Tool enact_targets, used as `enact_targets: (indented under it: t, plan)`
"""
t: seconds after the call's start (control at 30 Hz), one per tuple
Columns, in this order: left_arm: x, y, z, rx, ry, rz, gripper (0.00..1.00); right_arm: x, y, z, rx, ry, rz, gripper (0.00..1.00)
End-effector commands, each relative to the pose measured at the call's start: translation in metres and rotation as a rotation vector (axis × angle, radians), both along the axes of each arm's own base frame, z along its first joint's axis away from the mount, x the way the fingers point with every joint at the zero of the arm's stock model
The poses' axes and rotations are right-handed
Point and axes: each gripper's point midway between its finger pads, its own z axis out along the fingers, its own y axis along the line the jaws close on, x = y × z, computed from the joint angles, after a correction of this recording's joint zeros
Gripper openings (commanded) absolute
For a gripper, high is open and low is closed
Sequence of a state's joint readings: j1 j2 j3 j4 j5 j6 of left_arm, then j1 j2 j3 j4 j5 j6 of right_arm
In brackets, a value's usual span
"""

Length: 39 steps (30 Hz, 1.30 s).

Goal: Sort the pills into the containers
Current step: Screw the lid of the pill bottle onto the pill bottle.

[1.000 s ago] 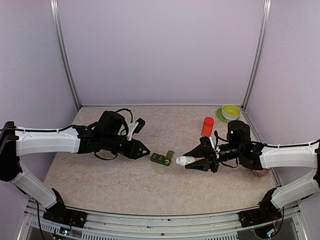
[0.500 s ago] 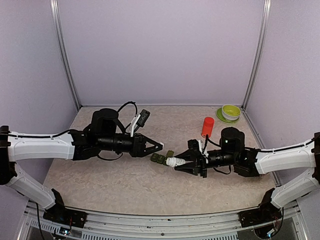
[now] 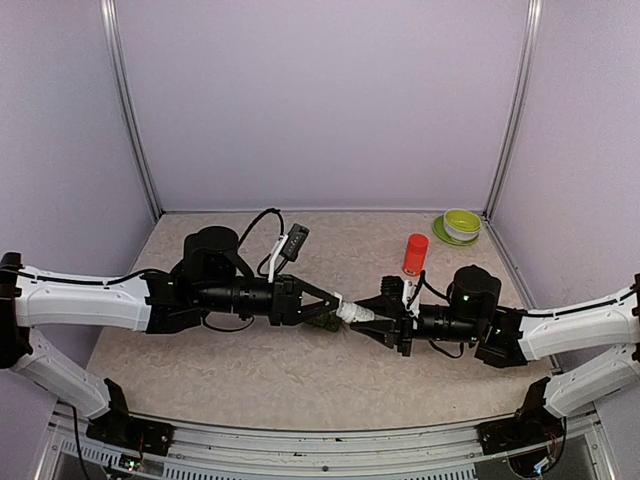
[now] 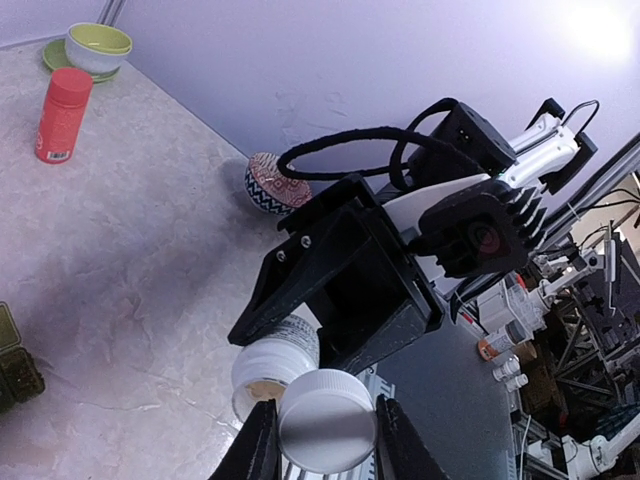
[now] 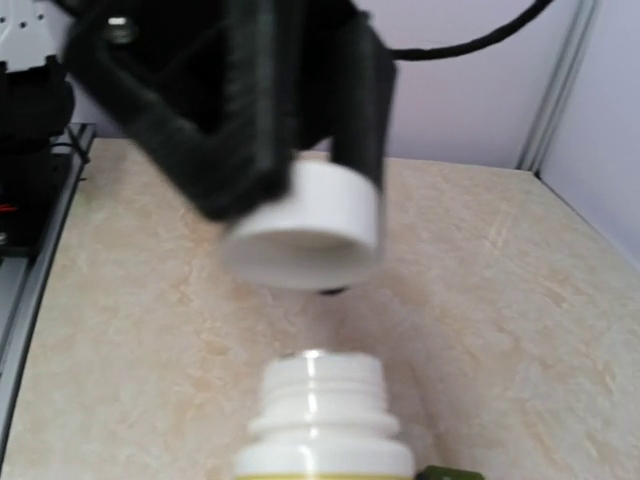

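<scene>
My right gripper is shut on a small white pill bottle, held level above the table with its mouth pointing left. Its threaded neck is bare, and something pale shows inside the mouth. My left gripper is shut on the bottle's white cap, held just off the mouth; the cap also shows in the right wrist view. The dark-green containers lie on the table under the two grippers, mostly hidden; one end shows in the left wrist view.
A red-orange bottle stands behind the right arm. A green bowl on a green plate sits in the back right corner. A patterned bowl sits by the right arm. The marbled tabletop lies all round.
Both arms have moved toward each other over the middle of the table. My left gripper has shut on the white cap, which now sits off the bottle.
</scene>
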<state>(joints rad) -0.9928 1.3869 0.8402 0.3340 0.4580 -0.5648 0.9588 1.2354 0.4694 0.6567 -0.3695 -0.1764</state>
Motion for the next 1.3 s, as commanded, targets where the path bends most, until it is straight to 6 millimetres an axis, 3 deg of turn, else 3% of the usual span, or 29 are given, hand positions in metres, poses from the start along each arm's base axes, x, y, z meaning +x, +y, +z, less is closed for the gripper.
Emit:
enact_targets:
  t: [0.0, 0.43, 0.73, 1.27]
  plan:
    - [-0.008, -0.007, 0.008, -0.040, -0.008, -0.018, 0.24, 0.000, -0.004, 0.013, 0.048, -0.021, -0.047, 0.20]
    - [0.001, -0.005, -0.005, 0.009, -0.008, 0.047, 0.24, -0.010, -0.005, 0.023, 0.067, -0.054, -0.039, 0.20]
    - [-0.004, -0.012, -0.010, 0.010, 0.014, 0.013, 0.25, -0.012, -0.005, 0.024, 0.074, -0.064, -0.031, 0.19]
    - [-0.009, -0.015, -0.006, -0.050, 0.049, -0.016, 0.24, -0.016, -0.005, 0.025, 0.085, -0.076, -0.012, 0.19]
